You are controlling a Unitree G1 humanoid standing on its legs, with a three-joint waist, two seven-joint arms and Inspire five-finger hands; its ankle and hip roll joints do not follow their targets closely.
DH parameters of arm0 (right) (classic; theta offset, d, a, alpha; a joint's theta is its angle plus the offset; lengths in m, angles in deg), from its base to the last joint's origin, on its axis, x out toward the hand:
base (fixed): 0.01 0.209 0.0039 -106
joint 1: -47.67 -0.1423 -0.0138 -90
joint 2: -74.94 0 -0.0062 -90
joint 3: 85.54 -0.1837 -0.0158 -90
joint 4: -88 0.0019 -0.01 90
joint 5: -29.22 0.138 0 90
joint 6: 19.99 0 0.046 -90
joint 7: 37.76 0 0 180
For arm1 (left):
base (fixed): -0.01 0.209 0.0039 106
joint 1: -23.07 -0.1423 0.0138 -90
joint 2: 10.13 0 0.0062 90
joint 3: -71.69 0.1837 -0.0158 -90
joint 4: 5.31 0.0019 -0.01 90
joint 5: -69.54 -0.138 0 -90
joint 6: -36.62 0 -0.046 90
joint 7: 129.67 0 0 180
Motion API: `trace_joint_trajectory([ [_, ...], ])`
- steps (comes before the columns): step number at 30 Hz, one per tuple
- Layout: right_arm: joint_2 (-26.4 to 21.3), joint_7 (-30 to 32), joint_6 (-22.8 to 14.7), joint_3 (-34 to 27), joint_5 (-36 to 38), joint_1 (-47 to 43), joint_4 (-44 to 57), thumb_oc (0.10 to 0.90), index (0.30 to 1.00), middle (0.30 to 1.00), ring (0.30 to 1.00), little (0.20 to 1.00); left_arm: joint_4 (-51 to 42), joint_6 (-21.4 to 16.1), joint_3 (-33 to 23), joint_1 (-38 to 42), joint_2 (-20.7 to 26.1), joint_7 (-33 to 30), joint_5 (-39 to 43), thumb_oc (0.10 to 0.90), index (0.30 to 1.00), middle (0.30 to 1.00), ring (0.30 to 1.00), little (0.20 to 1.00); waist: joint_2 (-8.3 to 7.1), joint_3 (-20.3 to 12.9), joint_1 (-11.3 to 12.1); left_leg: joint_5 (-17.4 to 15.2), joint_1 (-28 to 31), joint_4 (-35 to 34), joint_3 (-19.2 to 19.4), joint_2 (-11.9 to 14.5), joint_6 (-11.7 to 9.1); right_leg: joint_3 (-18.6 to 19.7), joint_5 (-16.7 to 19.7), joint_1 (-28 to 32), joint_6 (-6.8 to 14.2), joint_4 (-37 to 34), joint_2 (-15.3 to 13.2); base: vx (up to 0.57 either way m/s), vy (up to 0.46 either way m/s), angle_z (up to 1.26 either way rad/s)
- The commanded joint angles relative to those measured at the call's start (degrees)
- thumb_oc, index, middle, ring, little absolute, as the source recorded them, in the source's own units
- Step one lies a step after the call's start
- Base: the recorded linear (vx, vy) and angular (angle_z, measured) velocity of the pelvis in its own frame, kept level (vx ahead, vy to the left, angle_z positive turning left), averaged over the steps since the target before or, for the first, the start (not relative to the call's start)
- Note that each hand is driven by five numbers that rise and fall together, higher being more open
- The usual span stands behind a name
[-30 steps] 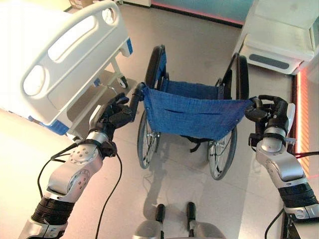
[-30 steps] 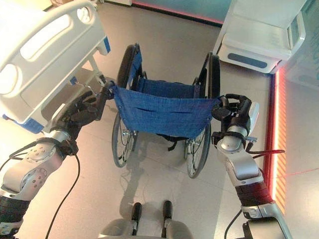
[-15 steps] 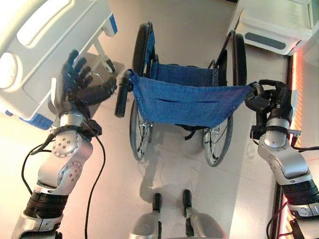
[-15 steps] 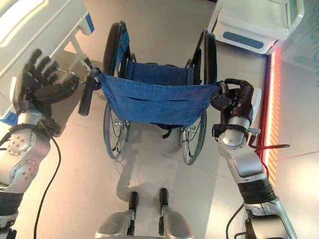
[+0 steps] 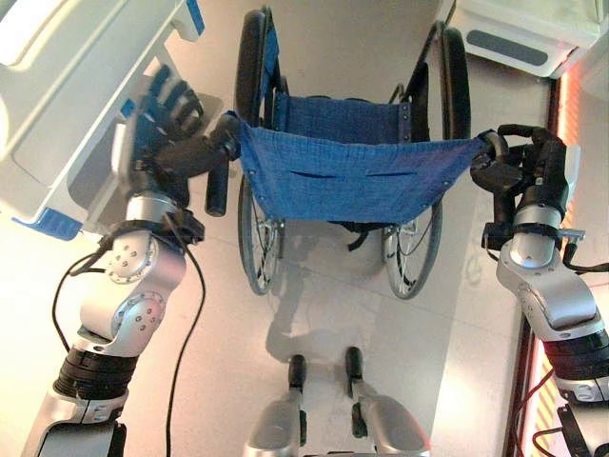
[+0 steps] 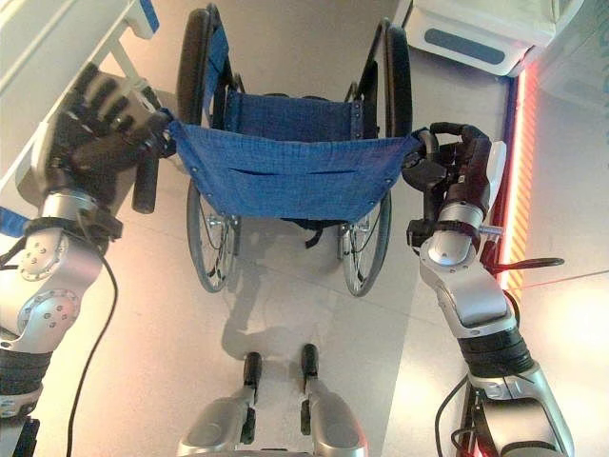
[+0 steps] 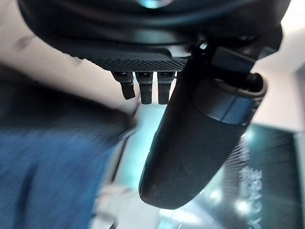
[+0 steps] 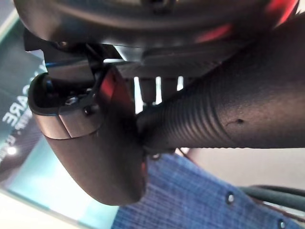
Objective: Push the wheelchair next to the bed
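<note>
In the left eye view, the wheelchair (image 5: pixel 347 176) is seen from behind, its blue sling back facing the robot, standing on the floor (image 5: pixel 314 57) just beside the corner of the white bed (image 5: pixel 67 105). The left hand (image 5: pixel 162 143) is raised by the left push handle (image 5: pixel 217 181), its fingers spread and not wrapped round the grip. The right hand (image 5: pixel 528 171) is curled round the right push handle.

In the right eye view, the left hand (image 6: pixel 95 133) is again seen with straightened fingers near the dark grip (image 6: pixel 147 181), and the right hand (image 6: pixel 457 176) is closed on its handle. A white cabinet (image 6: pixel 476 33) stands ahead on the right.

In the left wrist view, no grip is seen enclosed between thumb and fingers.

In the right wrist view, the ribbed handle (image 8: pixel 224 119) is held against the palm.

The chair is judged near the bed but not yet fully alongside; a regrasp on the left and further pushing appear to be left.
</note>
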Motion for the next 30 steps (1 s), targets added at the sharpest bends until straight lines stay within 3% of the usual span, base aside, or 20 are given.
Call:
trace_joint_trajectory([
  [1,4.4,1.7,-3.0,1.2,3.7,3.8,-3.3,0.4,0.3,0.3,0.3,0.3,-5.9,-3.9,-2.0,6.3,-1.5,2.7,-1.6,0.8,0.9,0.9,0.9,0.9,3.75,-0.7,-1.4,0.8,-3.0,0.0,-2.0,0.7,-1.0,-0.9,-0.2,1.9,0.9,0.4,-2.1,0.0,0.0,0.0],
  [5,4.9,1.8,-3.5,1.0,3.1,4.2,-3.2,0.4,0.3,0.3,0.3,0.3,-6.3,-1.2,-1.5,5.9,-2.6,2.4,-3.7,0.8,0.9,0.9,0.9,0.9,3.88,-0.3,-1.5,0.9,-3.1,0.0,-1.9,0.5,-0.9,-0.8,0.0,1.8,0.9,0.5,-2.1,0.0,0.0,0.0],
  [9,4.5,1.5,-3.5,0.9,3.4,4.3,-3.0,0.4,0.3,0.3,0.3,0.3,-5.2,4.5,-0.9,5.3,-2.4,3.1,-3.6,0.8,0.9,0.9,0.9,0.9,4.09,-0.3,-1.7,0.9,-3.0,0.0,-2.0,0.3,-0.9,-0.8,0.0,1.8,1.0,0.5,-2.1,0.0,0.0,0.0],
  [11,4.3,1.4,-3.4,0.9,3.6,4.2,-2.8,0.4,0.3,0.3,0.3,0.3,-4.7,5.0,-0.7,5.1,-2.3,4.3,-3.0,0.8,0.9,0.9,0.9,0.9,4.18,-0.3,-1.8,0.9,-3.0,0.0,-1.9,0.2,-0.9,-0.8,0.1,1.8,1.0,0.5,-2.1,0.0,0.0,0.0],
  [14,4.4,1.2,-3.8,0.8,3.1,4.6,-2.9,0.4,0.3,0.3,0.3,0.3,-4.4,6.8,-0.2,4.5,-2.1,5.3,-5.5,0.8,0.9,0.9,0.9,0.9,4.48,-0.2,-1.8,0.9,-2.8,0.0,-1.7,0.2,-0.9,-0.9,0.1,1.9,1.0,0.5,-2.1,0.0,0.0,0.0],
  [21,4.0,1.2,-3.4,0.9,3.6,3.9,-3.6,0.4,0.3,0.3,0.3,0.3,-1.1,15.0,0.4,4.6,0.2,8.3,-13.1,0.8,0.9,0.9,0.9,0.9,4.96,-0.3,-2.0,0.9,-2.5,-0.1,-1.6,0.0,-0.9,-0.8,0.1,2.1,1.1,0.5,-2.1,0.0,0.0,0.0],
  [30,3.0,1.2,-3.0,1.4,4.1,2.7,-4.6,0.4,0.3,0.3,0.3,0.3,3.8,18.6,0.3,5.8,3.7,8.3,-17.9,0.8,0.9,0.9,0.9,0.9,5.52,-0.2,-2.3,0.9,-2.0,-0.1,-1.3,-0.1,-0.9,-0.8,0.1,2.4,1.1,0.5,-2.2,0.0,0.0,0.0],
])
